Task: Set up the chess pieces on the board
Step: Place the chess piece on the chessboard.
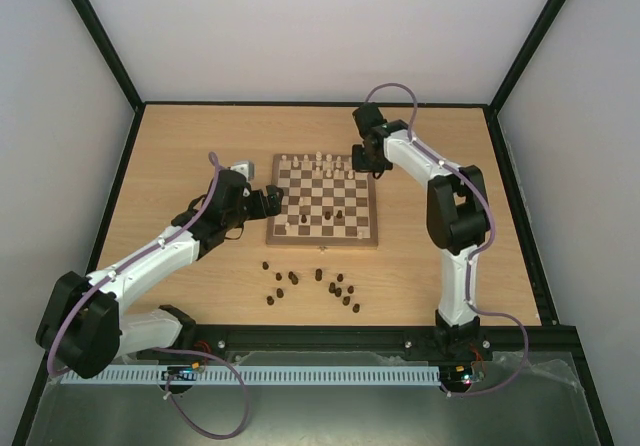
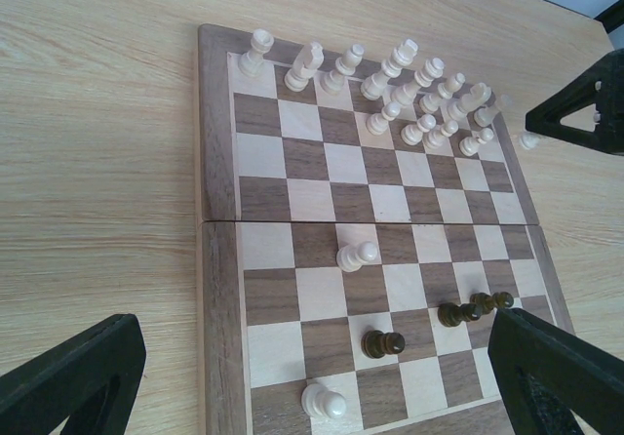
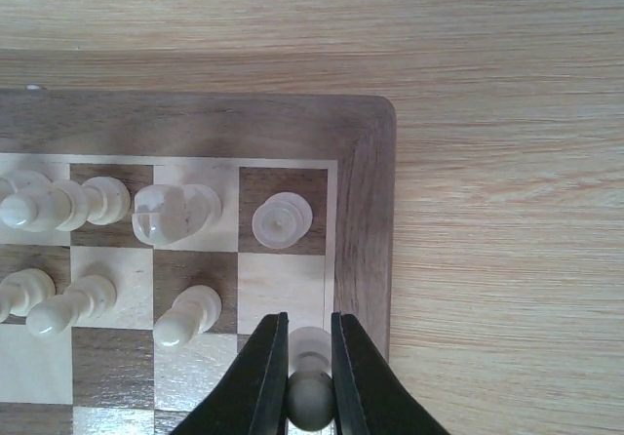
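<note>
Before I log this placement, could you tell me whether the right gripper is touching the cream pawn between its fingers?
Touching. The right wrist view shows the right gripper shut on the cream pawn, pressing both sides of its round head, no gap.

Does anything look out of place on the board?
One pale cream wooden pawn stands alone mid-board on the checkered wooden board, a second cream pawn in its near row by dark brown pieces, far from the cream rows.

Fixed high at the near edge, one camera looks down over the whole surface (image 1: 200, 146). The left wrist camera takes most of the board (image 2: 219, 230) obliquely; the right wrist's looks straight down, close, on its far-right corner, seen in all three.
</note>
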Robot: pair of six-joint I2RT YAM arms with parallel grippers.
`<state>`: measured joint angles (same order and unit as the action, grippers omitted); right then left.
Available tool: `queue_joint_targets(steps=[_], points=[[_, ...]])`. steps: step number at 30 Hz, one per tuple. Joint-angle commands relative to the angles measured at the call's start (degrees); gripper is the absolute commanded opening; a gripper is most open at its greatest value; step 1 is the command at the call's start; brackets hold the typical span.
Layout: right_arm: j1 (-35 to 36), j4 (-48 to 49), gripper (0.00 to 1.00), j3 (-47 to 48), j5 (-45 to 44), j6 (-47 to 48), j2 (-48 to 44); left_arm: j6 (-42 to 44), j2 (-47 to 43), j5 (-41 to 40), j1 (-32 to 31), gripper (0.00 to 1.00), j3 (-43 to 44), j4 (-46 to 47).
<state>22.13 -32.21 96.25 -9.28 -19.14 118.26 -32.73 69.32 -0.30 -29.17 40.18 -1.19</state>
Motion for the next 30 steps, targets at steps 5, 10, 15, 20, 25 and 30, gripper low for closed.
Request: queue_joint_targets(steps=[5,10,15,20,25,30], points=[[0.11,-5.00,0.12,4.51,1.10,1.42,3.82,0.56,0.74,-1.00,0.43,0.99,0.76,0.32],[0.11,-5.55,0.12,6.71,1.53,1.62,5.71,0.64,0.55,-1.20,0.58,1.00,0.72,0.22],[0.11,-5.83,0.12,7.62,1.79,1.73,6.84,0.57,0.65,-1.05,0.65,1.00,0.76,0.22],[0.11,-5.62,0.12,7.47,1.80,1.90,7.40,0.65,0.64,-1.00,0.69,0.99,0.76,0.22],[0.11,-5.44,0.12,7.50,2.29,1.99,8.01,0.65,0.42,-1.07,0.78,1.00,0.82,0.05],[0.17,-5.40,0.13,7.63,3.03,2.03,8.32,0.65,0.38,-1.07,0.87,0.99,0.82,-0.04]])
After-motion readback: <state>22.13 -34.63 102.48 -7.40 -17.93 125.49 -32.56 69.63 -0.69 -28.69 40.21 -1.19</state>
